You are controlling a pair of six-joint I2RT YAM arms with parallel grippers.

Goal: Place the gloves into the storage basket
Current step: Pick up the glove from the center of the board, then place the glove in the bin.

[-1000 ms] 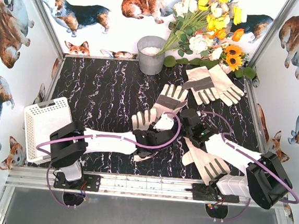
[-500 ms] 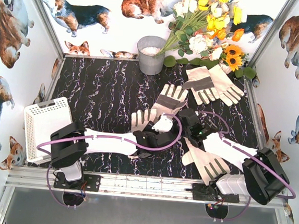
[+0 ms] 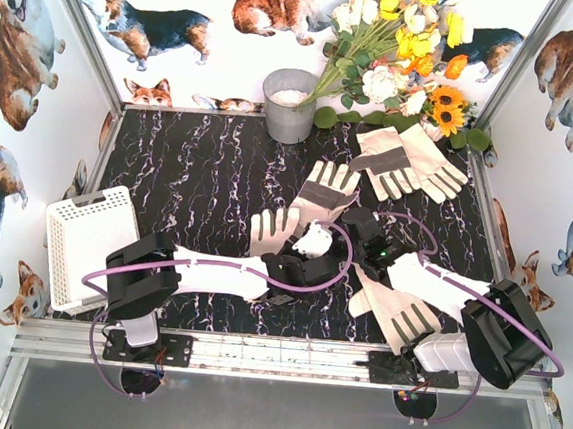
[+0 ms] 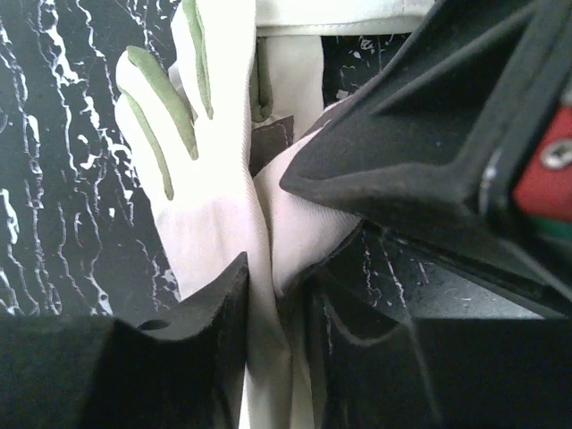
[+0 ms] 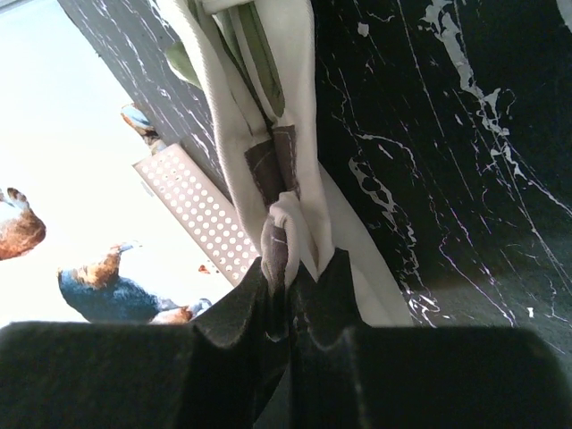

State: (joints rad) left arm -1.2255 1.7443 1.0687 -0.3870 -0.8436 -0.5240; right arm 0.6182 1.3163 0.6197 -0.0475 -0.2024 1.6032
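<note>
Black marble worktop (image 3: pixel 189 176): my left fingers (image 4: pixel 219 308) and right fingers (image 5: pixel 237 313) both pinch one glove (image 3: pixel 277 226). Pulling apart, they may drop it short of the storage basket (image 3: pixel 86 215).

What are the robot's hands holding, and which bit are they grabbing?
Left hand pinches a glove near its wrist end; right hand pinches a bunched fold of glove fabric.

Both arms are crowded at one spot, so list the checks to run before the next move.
1. Left gripper shut on the glove: ok.
2. Right gripper shut on a glove fold: ok.
3. Both hold the same glove: ok.
4. Basket has no glove in it yet: ok.
5. Near glove clear of the right arm: not ok, the arm crosses over it.
</note>
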